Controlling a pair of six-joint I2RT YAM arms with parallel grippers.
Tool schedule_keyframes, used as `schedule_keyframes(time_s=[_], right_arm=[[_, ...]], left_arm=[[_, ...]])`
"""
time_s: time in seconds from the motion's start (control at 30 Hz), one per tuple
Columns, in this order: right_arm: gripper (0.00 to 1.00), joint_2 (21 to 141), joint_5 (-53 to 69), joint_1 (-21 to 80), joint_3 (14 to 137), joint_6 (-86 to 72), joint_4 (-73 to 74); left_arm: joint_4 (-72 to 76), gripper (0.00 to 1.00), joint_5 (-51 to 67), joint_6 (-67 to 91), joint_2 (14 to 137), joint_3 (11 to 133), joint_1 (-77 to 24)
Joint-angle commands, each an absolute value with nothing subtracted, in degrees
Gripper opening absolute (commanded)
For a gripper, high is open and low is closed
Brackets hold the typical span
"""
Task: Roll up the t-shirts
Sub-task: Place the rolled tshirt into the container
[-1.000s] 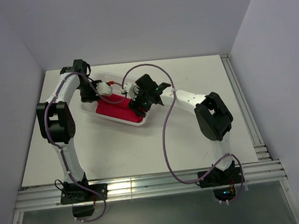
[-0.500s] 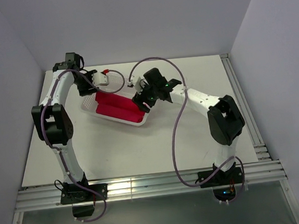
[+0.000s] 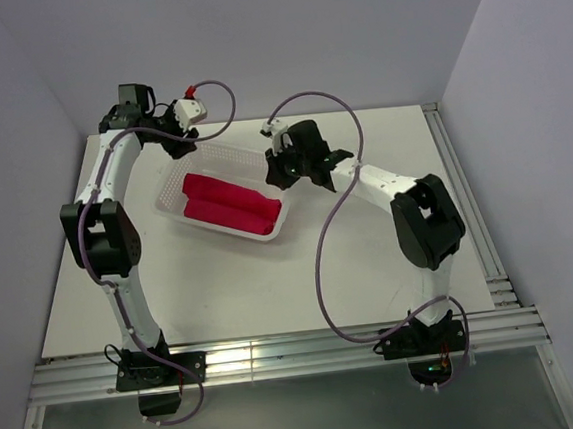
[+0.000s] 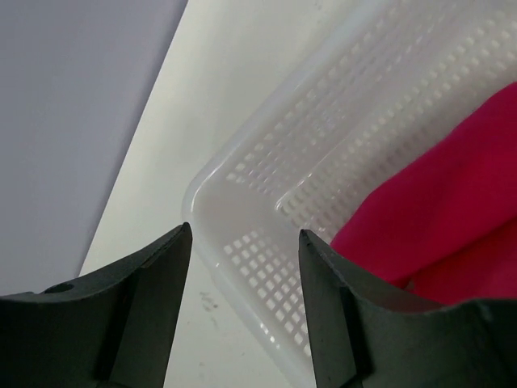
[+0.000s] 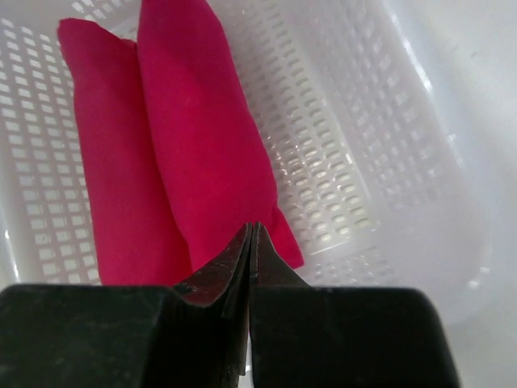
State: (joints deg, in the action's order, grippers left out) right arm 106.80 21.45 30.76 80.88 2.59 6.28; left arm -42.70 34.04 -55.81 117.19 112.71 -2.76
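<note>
Two crimson t-shirts lie rolled side by side in the white mesh basket (image 3: pixel 171 196): one roll (image 3: pixel 228 190) toward the back, the other (image 3: pixel 223 218) in front. My left gripper (image 3: pixel 181 115) hovers open above the basket's far left corner. In the left wrist view its gripper (image 4: pixel 244 236) frames that basket corner (image 4: pixel 242 202), with red cloth (image 4: pixel 436 210) to the right and nothing between the jaws. My right gripper (image 3: pixel 280 165) is beside the basket's right end. In the right wrist view it (image 5: pixel 252 228) is shut and empty, above the end of the nearer roll (image 5: pixel 202 129); the second roll (image 5: pixel 105 170) lies beside it.
The basket's wall (image 5: pixel 420 153) curves round on the right of the right wrist view. White tabletop (image 3: pixel 273 286) surrounds the basket, with grey walls on three sides. A rail (image 3: pixel 467 209) runs along the table's right edge.
Both grippers have pulled up and back out of the basket, the left toward the far left corner, the right toward the right end. The right gripper has shut. Both rolls now lie uncovered.
</note>
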Motion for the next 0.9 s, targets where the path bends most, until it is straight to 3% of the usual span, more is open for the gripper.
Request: schedule_keyframes(time_s=[0.0,0.5,0.67,0.87], right_arm=[[0.00,109.4,22.2,31.7,83.2,-5.5,0.7],[0.00,119.2,8.1,39.9,91.5,-11.4,3.4],[0.00,119.2,0.3,41.9,89.2,-11.9,4.1],[0.00,118.9,0.1,43.3,86.7,-12.2,3.6]], left_arm=[[-39.4,0.61,39.8,-49.4,119.3,111.5,-4.9],[-32.4,0.52,39.2,-43.2,121.8,103.4,-6.9],[-31.5,0.48,37.4,-41.3,121.4,97.8,-7.0],[-25.8,0.47,32.2,-40.2,117.1,88.8,-6.9]])
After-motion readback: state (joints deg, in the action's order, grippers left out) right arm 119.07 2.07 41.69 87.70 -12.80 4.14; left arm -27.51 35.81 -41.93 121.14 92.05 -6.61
